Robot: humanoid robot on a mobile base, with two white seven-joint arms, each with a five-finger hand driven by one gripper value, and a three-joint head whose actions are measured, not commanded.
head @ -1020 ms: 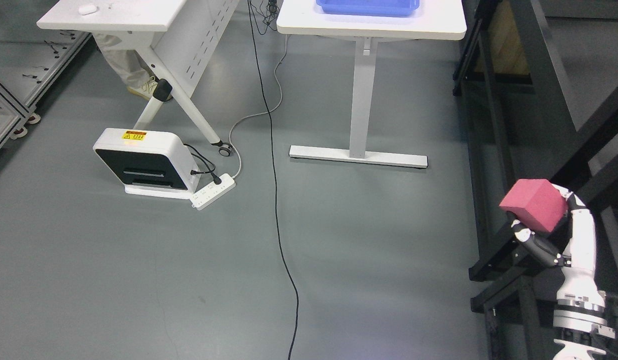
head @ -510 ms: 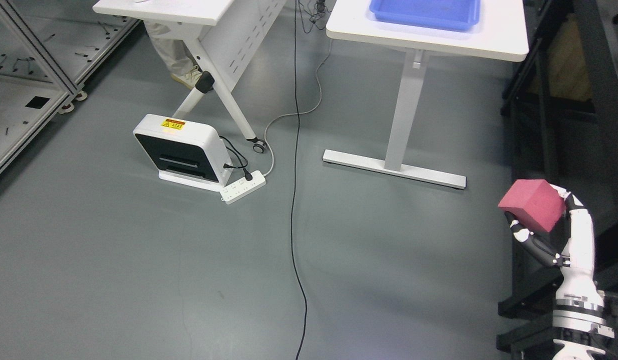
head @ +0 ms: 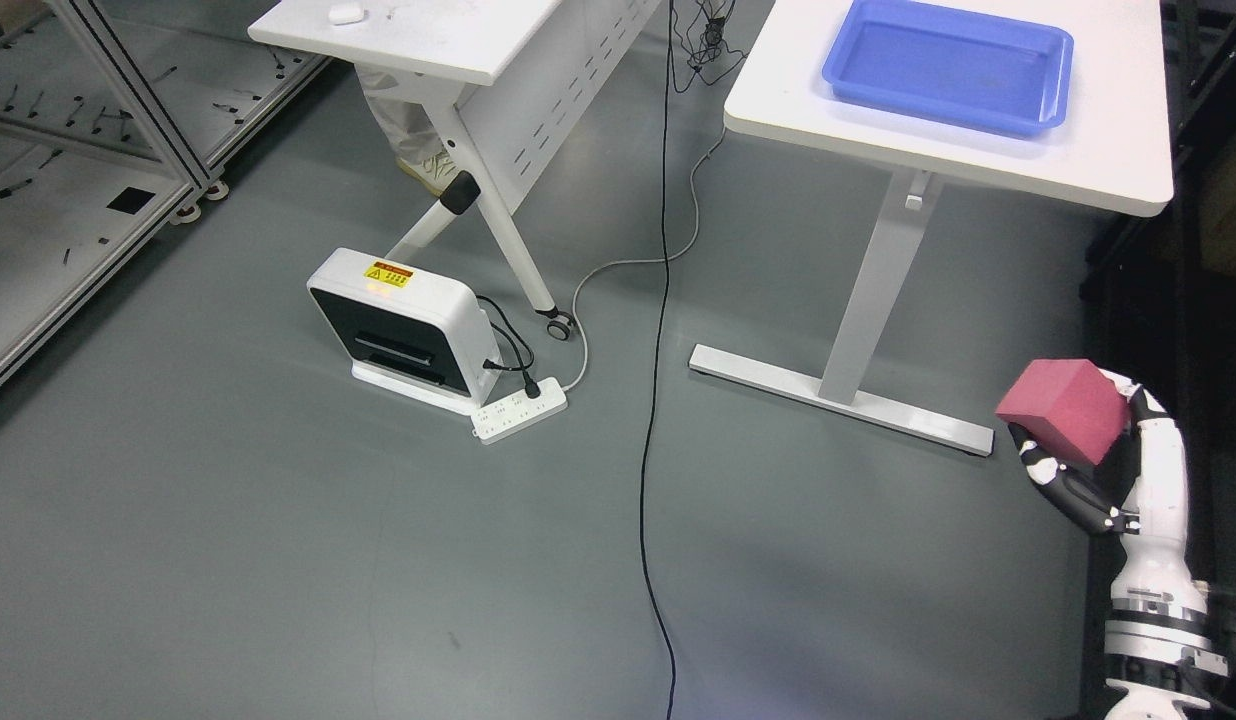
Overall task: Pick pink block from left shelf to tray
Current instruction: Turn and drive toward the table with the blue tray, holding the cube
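Note:
My right hand [head: 1078, 450] is at the lower right of the head view, its arm rising from the bottom right corner. Its fingers are shut on a pink block [head: 1060, 410], held up in the air above the grey floor. A blue tray [head: 946, 65] sits on the white table [head: 1128, 160] at the upper right, well above and behind the block in the picture. The tray looks to hold nothing. My left arm does not show.
A white box device [head: 403, 330] and a power strip [head: 521, 408] lie on the floor, with a black cable [head: 658, 400] running down the middle. A second white table [head: 448, 40] stands upper left, a person's leg behind it. Metal shelving [head: 88, 150] is far left; a dark rack [head: 1208, 200] is at the right edge.
The whole picture has shifted right and down, so the camera has turned; the blue tray is now fully in view. My right hand still holds the pink block at the same place in the picture.

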